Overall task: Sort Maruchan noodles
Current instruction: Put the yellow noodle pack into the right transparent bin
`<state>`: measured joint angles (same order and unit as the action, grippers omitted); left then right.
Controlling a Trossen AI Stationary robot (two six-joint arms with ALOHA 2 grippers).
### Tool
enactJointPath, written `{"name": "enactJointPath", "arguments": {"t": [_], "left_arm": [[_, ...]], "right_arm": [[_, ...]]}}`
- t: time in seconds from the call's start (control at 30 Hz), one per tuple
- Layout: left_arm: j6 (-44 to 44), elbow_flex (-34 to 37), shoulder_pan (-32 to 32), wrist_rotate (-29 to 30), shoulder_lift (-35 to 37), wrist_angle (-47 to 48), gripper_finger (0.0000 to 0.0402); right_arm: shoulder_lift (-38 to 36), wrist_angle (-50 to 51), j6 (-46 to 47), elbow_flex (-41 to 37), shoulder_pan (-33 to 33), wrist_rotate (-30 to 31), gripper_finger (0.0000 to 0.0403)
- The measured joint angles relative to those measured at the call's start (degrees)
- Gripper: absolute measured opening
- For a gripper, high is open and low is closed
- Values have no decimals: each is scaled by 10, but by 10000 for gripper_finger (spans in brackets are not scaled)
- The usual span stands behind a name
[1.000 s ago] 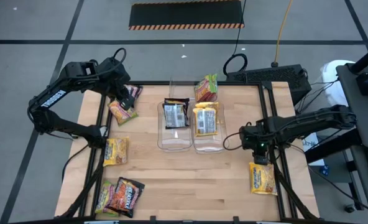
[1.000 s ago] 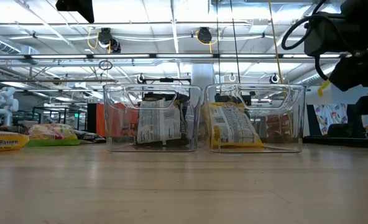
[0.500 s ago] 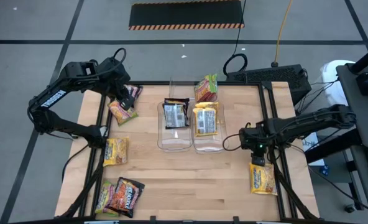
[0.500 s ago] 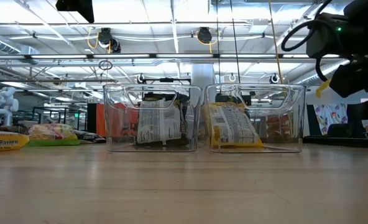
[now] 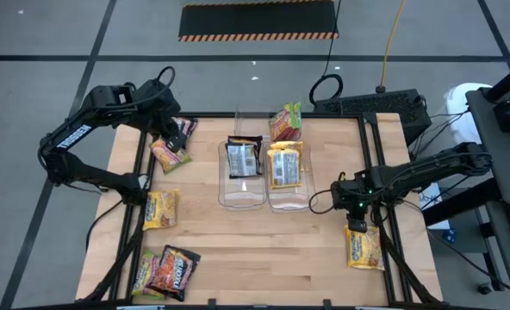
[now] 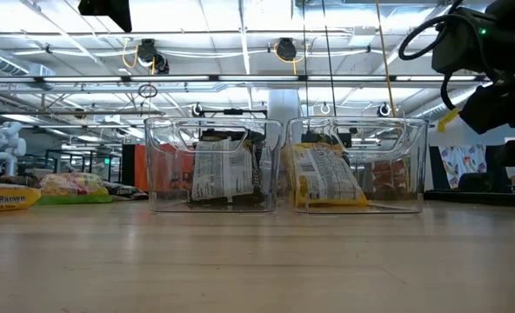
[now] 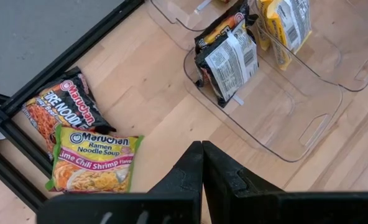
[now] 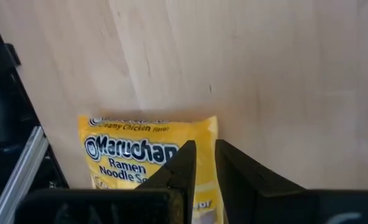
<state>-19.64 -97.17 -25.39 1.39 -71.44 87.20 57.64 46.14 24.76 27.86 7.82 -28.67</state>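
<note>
A: What do the Maruchan noodles look like?
B: Flat printed packets. A yellow packet [image 8: 150, 155] lies on the table [image 5: 307, 250] at its right edge, under the right gripper [image 5: 356, 226]; its fingers stand slightly apart, holding nothing.
A: And the left gripper [image 7: 202, 163]?
B: Fingers pressed together, empty, above a lime-green packet [image 7: 95, 160] and a dark packet [image 7: 59, 112]. 2 clear bins [image 5: 242, 194] hold more.
</note>
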Motion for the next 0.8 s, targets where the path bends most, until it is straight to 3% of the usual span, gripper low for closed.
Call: {"name": "enactJointPath", "arguments": {"t": [0.27,0.53,0.8], "left_arm": [[0,0,0,0,0,0,8],[-2,0,0,0,0,0,8],[-2,0,0,0,0,0,8]], "right_arm": [[5,-58,65,-52,18,0,54],[6,-83,71,-57,31,1,53],[6,-141,94,-57,35,3,4]]}}
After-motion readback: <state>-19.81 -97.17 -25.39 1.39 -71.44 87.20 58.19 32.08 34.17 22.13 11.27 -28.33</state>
